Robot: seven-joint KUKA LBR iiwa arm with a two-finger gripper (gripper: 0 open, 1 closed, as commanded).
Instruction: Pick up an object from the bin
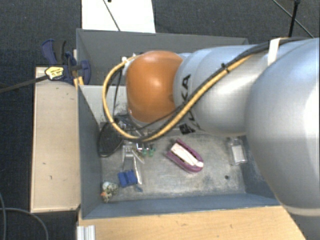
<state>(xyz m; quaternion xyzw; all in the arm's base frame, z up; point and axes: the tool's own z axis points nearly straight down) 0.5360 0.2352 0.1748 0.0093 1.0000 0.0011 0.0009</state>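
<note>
- Against the near wall of the grey bin (90,184), in its left corner, lies a small mottled trinket (107,187).
- Just right of it, on the bin floor, sits a small blue piece (127,179), the thing closest to the hand.
- The hand (134,173) comes straight down from above, with its metal tip at the blue piece's right edge. Whether they touch cannot be told, nor whether the hand is spread or pressed together.
- Farther in, near the middle, a purple and white object (185,157) lies tilted, well apart from the hand.
- A clear block (237,152) rests towards the right, beside the arm (260,94).
- A black oval object (107,139) lies at the left wall.
- A green bit (148,153) sits beside the hand's upper part.
- Over these hangs the wrist's orange cover (150,86), looped by a yellow cable (112,121).
</note>
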